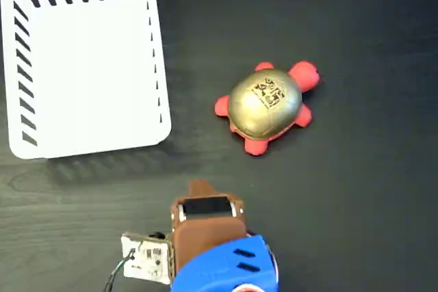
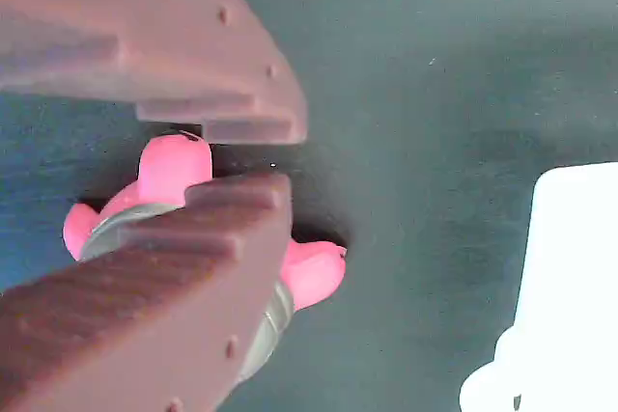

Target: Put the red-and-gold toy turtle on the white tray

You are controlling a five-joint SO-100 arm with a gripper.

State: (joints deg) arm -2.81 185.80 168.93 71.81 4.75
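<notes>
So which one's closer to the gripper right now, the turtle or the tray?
The turtle, judging by the wrist view, where it sits right behind the gripper fingertips while the tray lies off to the right. The fixed view shows no clear difference.

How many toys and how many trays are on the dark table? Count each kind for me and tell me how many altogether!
Toy turtles: 1, the red-and-gold toy turtle
Trays: 1, the white tray
Total: 2 things on the dark table
</notes>
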